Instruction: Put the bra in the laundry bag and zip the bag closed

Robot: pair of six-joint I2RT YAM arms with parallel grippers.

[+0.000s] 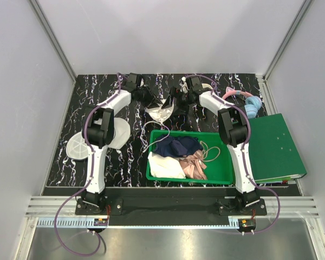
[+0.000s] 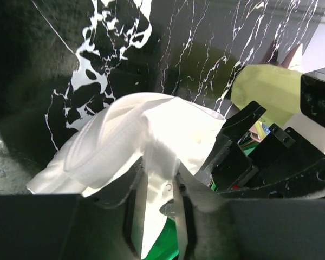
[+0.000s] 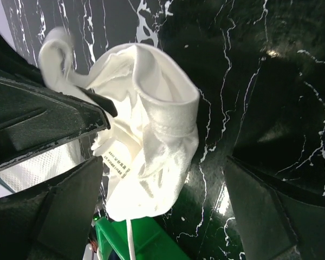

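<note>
The cream-white bra hangs off the table between my two grippers, just beyond the far edge of the green tray. My left gripper is shut on a fold of it; in the left wrist view its jaws pinch the white fabric. My right gripper is open; in the right wrist view its jaws stand wide apart, with the bra and its care label hanging by the left finger. The laundry bag lies open, two white mesh halves at the left of the table.
A green tray at the near centre holds navy, cream and pink-beige garments; its edge shows under the bra. A green binder lies at the right. A blue and pink item sits at the far right.
</note>
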